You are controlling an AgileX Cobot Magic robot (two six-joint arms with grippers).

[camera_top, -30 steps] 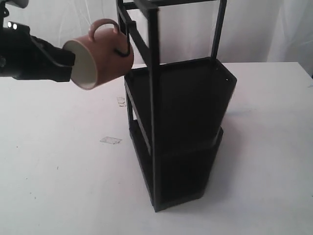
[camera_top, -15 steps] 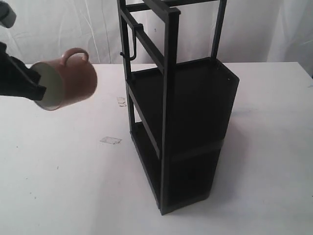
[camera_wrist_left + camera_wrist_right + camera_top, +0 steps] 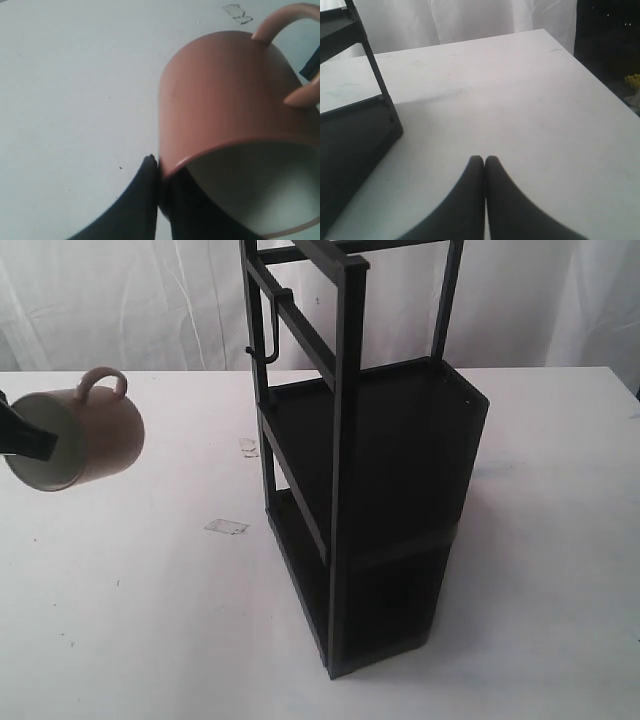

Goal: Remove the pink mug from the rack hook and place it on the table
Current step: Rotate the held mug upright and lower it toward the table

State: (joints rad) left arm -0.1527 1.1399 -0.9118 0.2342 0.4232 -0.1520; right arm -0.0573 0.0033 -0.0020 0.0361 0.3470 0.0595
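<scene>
The pink mug (image 3: 95,435) hangs tilted in the air at the left edge of the exterior view, well left of the rack, its cream mouth turned toward the arm. My left gripper (image 3: 35,440) is shut on its rim, one finger outside the wall and one inside; the left wrist view shows the pink mug (image 3: 225,95) pinched at the rim by the left gripper (image 3: 161,172). The rack hook (image 3: 265,340) hangs bare from the top bar. The table (image 3: 130,600) lies below the mug. My right gripper (image 3: 484,161) is shut on nothing above the table (image 3: 520,100).
The tall black two-shelf rack (image 3: 370,460) stands in the middle of the table. A small scrap of tape (image 3: 226,527) and a scuff (image 3: 247,446) lie on the tabletop left of the rack. The rack's shelf corner (image 3: 355,125) sits beside the right gripper.
The mug has come off the hook. My left gripper has carried it left and downward, away from the rack. The rack shifted slightly between the first two frames.
</scene>
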